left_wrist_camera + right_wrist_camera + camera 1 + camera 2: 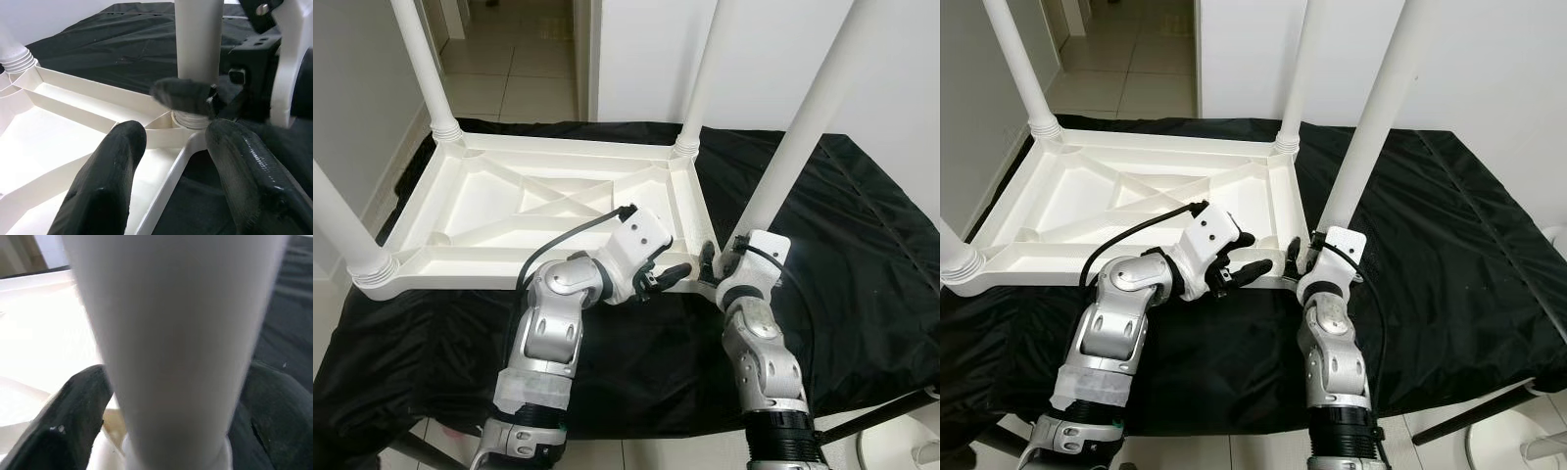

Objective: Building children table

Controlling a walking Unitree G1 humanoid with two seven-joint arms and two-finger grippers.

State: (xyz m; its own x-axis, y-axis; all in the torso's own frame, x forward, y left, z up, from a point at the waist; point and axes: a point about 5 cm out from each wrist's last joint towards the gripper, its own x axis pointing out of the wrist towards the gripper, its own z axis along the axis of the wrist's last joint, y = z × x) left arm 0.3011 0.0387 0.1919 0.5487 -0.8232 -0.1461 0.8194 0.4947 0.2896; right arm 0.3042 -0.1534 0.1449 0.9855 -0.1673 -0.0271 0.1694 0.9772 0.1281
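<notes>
**Gripper Status: Leg at Near Corner**

Right gripper point(710, 262) clasps the base of the near-right leg point(803, 127). Inverted white tabletop point(509, 201) lies on the black-draped worktop point(842, 245), legs upright. Left gripper point(171, 161), fingers spread wide, holds nothing beside that corner socket point(193, 119).

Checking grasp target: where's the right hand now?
Right hand sits at the upturned tabletop's near right corner, fingers either side of the white leg.

Bright, even indoor light; glare on white tabletop point(29, 161) at 9 o'clock; nearby table leg point(176, 347) blurred, out of focus.
</notes>
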